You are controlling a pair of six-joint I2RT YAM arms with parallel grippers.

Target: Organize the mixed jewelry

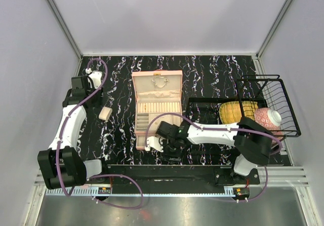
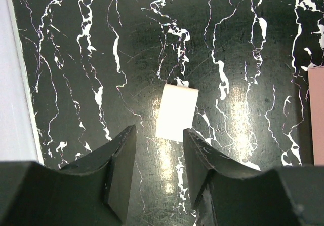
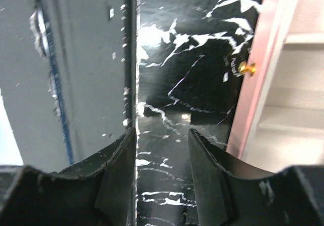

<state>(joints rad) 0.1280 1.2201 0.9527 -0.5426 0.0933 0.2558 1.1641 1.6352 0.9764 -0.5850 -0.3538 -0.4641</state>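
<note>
gold piece (image 3: 246, 69), tiny, sat against the outer wall of the pink case (image 3: 249, 109) ahead of my right gripper (image 3: 162, 133), jaws parted, empty; my left gripper (image 2: 159, 133) gaped above a cream block (image 2: 175, 112).

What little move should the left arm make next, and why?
Probably ease the left gripper forward and down. Its jaws stand open and empty, and the small cream block lies just ahead of the gap, roughly in line with it but not yet between the fingers.
</note>
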